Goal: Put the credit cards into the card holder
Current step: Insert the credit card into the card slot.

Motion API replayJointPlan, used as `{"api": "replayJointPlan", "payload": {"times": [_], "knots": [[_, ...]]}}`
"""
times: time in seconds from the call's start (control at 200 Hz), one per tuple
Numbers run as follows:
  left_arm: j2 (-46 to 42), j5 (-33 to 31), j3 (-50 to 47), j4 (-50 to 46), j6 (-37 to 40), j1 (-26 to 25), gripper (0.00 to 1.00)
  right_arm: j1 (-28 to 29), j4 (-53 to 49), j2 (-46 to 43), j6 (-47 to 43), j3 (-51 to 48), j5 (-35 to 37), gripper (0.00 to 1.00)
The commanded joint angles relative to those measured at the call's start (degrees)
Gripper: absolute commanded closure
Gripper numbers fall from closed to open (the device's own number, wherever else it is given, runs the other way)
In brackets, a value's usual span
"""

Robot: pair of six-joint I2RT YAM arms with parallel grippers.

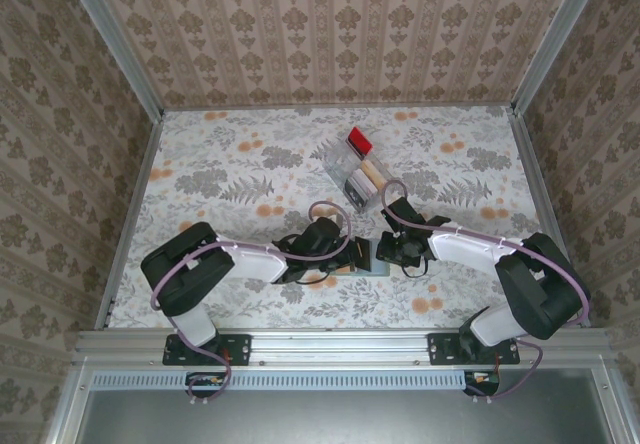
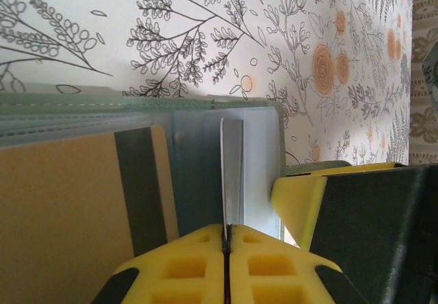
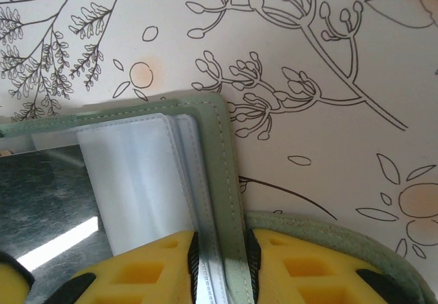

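While right fingers (image 3: 137, 270) clamp the holder (image 3: 229, 181) containing a tan card (image 2: 61, 215), left fingers (image 2: 267, 263) pinch a grey card (image 2: 231, 174).

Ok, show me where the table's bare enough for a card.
Bare: the table left of the clear tray, and right of it to the wall. Crowded: near centre, left pincer and right pincer at the card holder.

You've got the R gripper (image 3: 222, 257) clamped on the card holder (image 3: 227, 159) edge w/ clear sleeves (image 3: 140, 181); grey credit card (image 3: 48, 205) possibly tucked inside.
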Motion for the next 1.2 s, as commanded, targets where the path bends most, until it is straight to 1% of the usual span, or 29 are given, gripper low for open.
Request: {"api": "replayJointPlan", "payload": {"times": [0.0,0.21,0.48,0.7,0.805,0.86,1.02,1.09,1.135,1.195], "knots": [[1.3,0.1,1.3,-3.6,1.3,-0.4,0.95,-0.4,-0.6,0.6,0.4,-1.5,0.2,0.72],[3.1,1.9,2.5,-3.5,1.3,-0.5,0.99,-0.5,0.3,0.5,1.0,-2.0,-0.3,0.72],[5.1,4.0,3.2,-4.6,1.2,-0.1,0.99,-1.8,1.9,-0.6,1.8,-2.7,-2.4,0.71],[6.5,5.1,5.6,-7.0,2.3,-0.2,0.92,-2.3,1.9,-0.8,1.8,-2.9,-2.9,0.71],[6.9,5.1,6.7,-8.9,2.9,-0.4,0.9,-2.4,1.8,-0.8,1.9,-3.0,-2.6,0.71],[6.9,5.2,7.3,-10.4,3.3,-0.4,0.86,-2.4,1.6,-1.1,2.0,-3.1,-2.3,0.71],[5.1,2.8,8.4,-15.3,5.3,-0.9,0.8,-2.5,0.9,-1.9,2.1,-3.0,-1.4,0.71],[4.3,1.7,9.4,-17.7,6.8,-1.2,0.82,-2.5,0.9,-2.0,2.1,-3.0,-1.3,0.71],[4.3,1.7,9.7,-18.1,7.1,-1.3,0.84,-2.6,0.8,-1.9,2.1,-3.0,-1.4,0.71],[4.6,1.9,10.2,-18.2,7.4,-1.5,0.85,-2.6,0.9,-1.9,2.0,-3.0,-1.5,0.71]]}}
